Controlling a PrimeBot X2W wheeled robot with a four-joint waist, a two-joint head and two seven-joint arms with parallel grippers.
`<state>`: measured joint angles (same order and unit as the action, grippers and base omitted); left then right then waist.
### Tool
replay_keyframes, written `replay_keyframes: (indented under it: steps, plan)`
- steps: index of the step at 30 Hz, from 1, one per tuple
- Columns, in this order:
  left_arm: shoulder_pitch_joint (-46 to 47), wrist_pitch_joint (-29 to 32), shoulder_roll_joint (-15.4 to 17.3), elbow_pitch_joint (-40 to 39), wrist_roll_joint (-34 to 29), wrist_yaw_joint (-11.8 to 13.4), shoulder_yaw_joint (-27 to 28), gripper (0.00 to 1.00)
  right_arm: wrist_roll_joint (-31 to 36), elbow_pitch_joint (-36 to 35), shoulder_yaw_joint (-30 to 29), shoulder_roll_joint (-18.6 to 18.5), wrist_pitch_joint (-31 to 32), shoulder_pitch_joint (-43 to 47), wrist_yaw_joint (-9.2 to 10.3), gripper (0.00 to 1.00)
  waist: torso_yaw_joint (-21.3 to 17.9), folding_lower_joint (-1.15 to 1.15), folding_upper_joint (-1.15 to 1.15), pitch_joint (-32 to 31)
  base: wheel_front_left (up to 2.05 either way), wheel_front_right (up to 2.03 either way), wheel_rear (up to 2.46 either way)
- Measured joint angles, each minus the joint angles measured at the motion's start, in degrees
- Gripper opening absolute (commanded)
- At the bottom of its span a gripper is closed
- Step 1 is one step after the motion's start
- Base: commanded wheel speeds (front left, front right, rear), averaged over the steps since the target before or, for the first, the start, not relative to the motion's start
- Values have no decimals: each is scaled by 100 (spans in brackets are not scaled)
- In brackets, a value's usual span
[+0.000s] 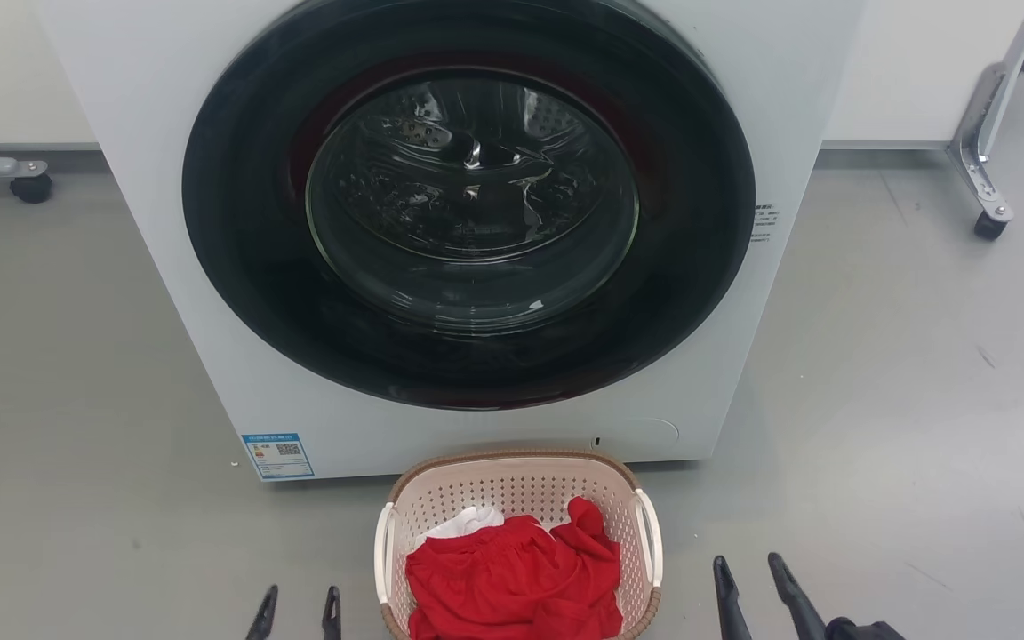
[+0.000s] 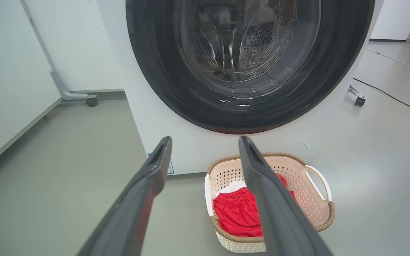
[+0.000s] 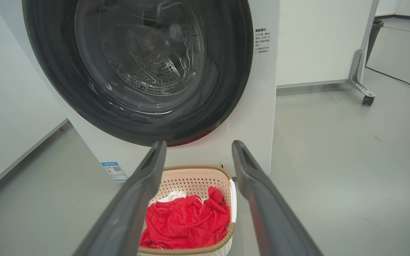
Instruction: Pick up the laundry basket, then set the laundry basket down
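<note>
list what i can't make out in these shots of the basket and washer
Near end of the laundry basket: cut off by the head view's bottom edge.
The white cloth: mostly under the red garment, head view; type unclear.
The side label on the washer, right wrist view: print too small to read.
Basket floor: covered by the clothes.

Basket (image 1: 521, 484): pink-beige, perforated, brown rim, white handles; upright on floor, red and white cloth inside.
</note>
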<state>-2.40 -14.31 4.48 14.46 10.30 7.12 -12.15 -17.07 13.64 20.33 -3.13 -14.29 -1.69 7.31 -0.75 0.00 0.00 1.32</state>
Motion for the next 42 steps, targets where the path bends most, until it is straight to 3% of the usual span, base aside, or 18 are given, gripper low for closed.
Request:
replay_keyframes:
  steps: [11, 42]
  plan:
    - [-162, 69, -21, 323, 196, -65, 67, 0, -222, 326, -96, 2, 66, 172, -48, 0, 5, 0, 0, -6, 0, 0, 0]
    - [87, 827, -86, 352, 2978, -522, 655, 0, -2755, 326, -1035, 25, 809, 51, -513, 0, 30, 0, 0, -48, 0, 0, 0]
